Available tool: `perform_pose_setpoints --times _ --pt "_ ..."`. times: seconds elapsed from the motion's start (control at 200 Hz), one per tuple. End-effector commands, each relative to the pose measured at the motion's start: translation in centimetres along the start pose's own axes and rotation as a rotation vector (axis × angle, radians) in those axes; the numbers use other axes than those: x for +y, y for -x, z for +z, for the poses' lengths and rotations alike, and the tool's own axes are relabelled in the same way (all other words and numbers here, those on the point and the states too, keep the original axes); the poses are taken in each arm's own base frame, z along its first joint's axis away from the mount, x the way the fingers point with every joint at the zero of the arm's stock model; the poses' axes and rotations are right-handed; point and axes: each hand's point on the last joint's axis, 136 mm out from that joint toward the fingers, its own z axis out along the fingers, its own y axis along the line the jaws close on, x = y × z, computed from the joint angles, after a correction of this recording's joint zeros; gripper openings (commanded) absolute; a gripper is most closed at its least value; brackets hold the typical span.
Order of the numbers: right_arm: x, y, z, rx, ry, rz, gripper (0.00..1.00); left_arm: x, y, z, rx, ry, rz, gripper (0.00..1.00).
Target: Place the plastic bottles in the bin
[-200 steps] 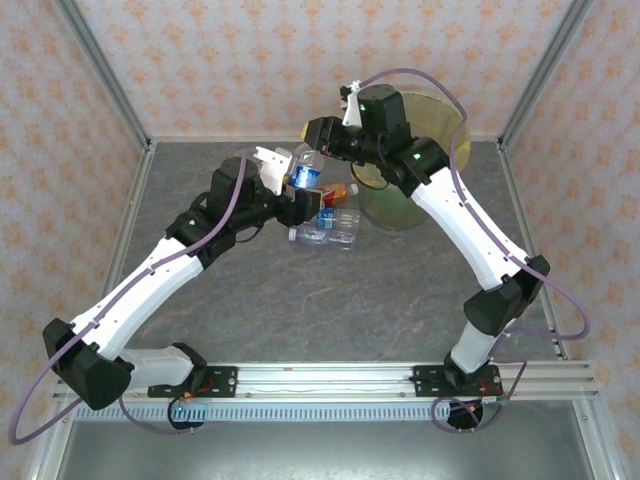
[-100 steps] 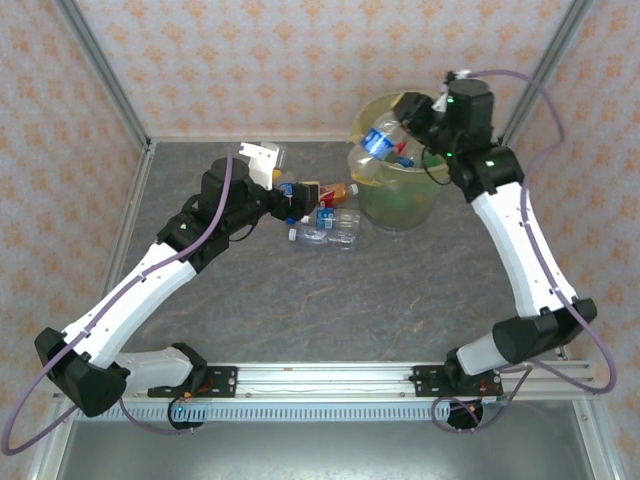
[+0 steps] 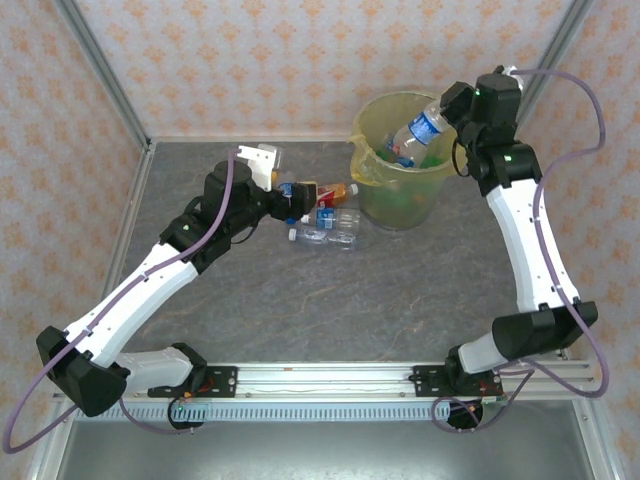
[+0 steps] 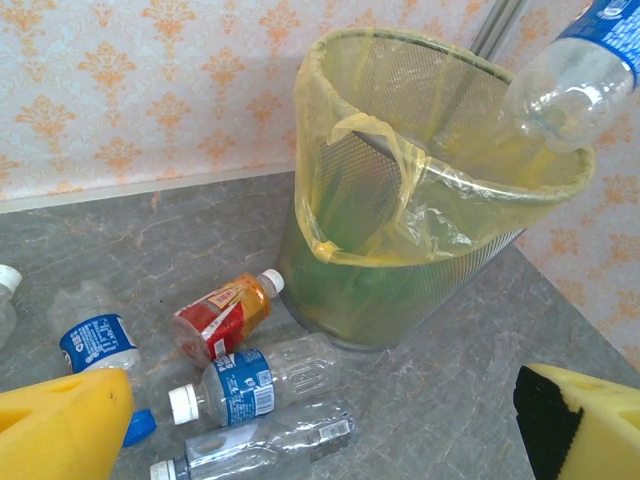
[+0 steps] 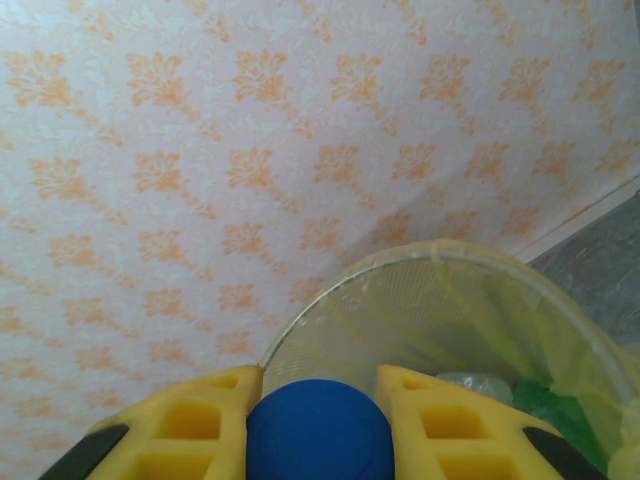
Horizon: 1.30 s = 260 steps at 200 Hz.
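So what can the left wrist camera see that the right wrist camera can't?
Left wrist camera: bottles lying on the table, like the red-orange labelled bottle and a blue-labelled bottle, plus the clear body of the held bottle tipped over the bin's rim. Right wrist camera: a blue cap pinched by the right end effector between its yellow fingers. Both: the yellow-lined bin and the orange-patterned wallpaper.

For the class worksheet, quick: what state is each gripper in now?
Left gripper: open, holding nothing.
Right gripper: closed on a blue-capped bottle over the bin.
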Motion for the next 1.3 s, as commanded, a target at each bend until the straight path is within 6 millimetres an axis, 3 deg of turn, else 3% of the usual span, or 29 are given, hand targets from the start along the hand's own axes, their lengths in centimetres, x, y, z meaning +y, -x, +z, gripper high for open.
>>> perform_pose_setpoints --times 0.0,0.425,0.851,1.156,1.246,1.296 --pt "-1.3 0.8 0.7 -0.028 -0.088 -0.093 0.23 0.1 1.0 -0.2 -0.046 0.019 0.002 0.99" --pt "-4.1 -2.7 4.3 0.074 -0.202 -0.220 0.24 0.9 1.1 1.6 -0.035 0.071 0.016 0.99" --pt "-1.3 -3.0 9.3 0.047 -0.091 0.027 0.25 1.6 1.0 1.6 -0.034 0.103 0.020 0.99" --pt "0.0 -5.7 14.3 0.112 -0.009 0.229 0.28 3.0 1.1 0.4 -0.048 0.158 0.018 0.99" --pt "0.1 -6.7 15.3 0.156 -0.005 0.234 0.33 3.3 1.2 0.1 -0.053 0.167 0.012 0.99" --pt "0.2 -7.0 15.6 0.172 -0.008 0.226 0.44 3.5 1.3 0.0 -0.058 0.171 0.011 0.99"
